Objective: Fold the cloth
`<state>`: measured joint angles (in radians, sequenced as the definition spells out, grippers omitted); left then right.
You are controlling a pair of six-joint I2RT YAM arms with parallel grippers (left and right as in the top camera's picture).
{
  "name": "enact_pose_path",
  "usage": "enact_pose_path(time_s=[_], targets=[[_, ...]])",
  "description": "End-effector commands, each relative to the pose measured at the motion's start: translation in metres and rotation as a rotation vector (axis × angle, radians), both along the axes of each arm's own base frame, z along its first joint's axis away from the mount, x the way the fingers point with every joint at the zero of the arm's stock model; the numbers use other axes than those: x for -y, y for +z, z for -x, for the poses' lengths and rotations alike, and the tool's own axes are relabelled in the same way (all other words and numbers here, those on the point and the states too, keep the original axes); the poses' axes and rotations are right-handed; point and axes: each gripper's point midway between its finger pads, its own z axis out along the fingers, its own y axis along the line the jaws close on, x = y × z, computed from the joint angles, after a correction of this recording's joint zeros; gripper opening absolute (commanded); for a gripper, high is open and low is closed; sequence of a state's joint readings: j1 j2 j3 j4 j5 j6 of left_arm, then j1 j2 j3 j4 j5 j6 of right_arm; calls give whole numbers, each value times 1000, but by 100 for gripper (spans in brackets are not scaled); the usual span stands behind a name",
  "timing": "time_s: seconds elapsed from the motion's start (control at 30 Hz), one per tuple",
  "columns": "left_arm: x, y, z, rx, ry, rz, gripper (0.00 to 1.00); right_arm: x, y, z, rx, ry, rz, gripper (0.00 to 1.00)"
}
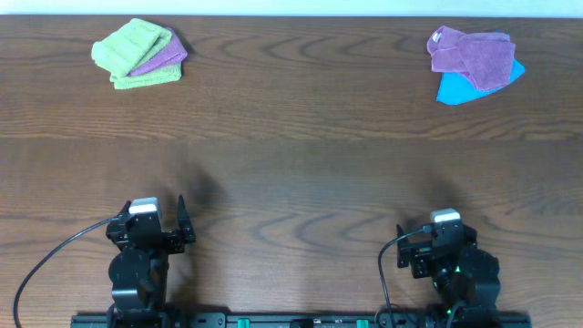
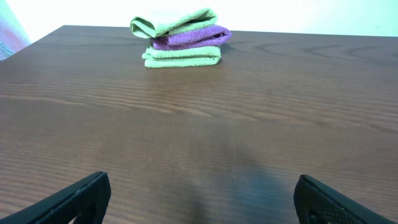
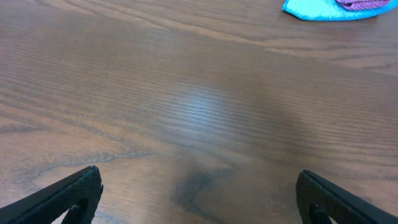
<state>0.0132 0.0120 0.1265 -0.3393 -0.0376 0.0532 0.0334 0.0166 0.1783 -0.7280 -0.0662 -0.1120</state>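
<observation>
Left claw, right claw spread; cloth crosswise

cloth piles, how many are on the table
2. A folded stack, lime-green cloths with a purple one between, at the far left; the purple cloth crumpled on a blue cloth at the far right. Some layers may be hidden.

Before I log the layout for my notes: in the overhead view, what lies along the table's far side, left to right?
Folded stack of lime-green and purple cloths → the cloth, purple and crumpled. The blue cloth beneath it overlaps, so it gets no separate place.
</observation>
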Motion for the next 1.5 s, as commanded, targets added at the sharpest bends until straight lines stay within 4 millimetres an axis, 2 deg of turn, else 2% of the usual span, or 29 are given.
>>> enact_pose_path(time_s=[0.0, 0.93, 1.1, 1.13, 1.2, 1.3, 1.37, 1.47], targets=[[-4, -10, 1, -23, 17, -16, 95, 0, -5, 0, -8, -9, -10, 99], [-4, -10, 1, -23, 17, -16, 96, 0, -5, 0, -8, -9, -10, 99], [-4, -10, 1, -23, 17, -16, 95, -4, 1, -3, 23, 6, -30, 99], [-4, -10, 1, -23, 17, -16, 95, -9, 5, -5, 37, 25, -51, 99], [-4, -10, 1, -23, 17, -16, 95, -25, 28, -13, 133, 106, -99, 99], [-4, -10, 1, -23, 16, -17, 96, -49, 82, -22, 356, 254, -151, 99], [-4, -10, 1, -23, 17, -16, 95, -46, 124, -28, 521, 228, -197, 99], [-4, -10, 1, -23, 16, -17, 95, -34, 152, -34, 631, 157, -207, 99]])
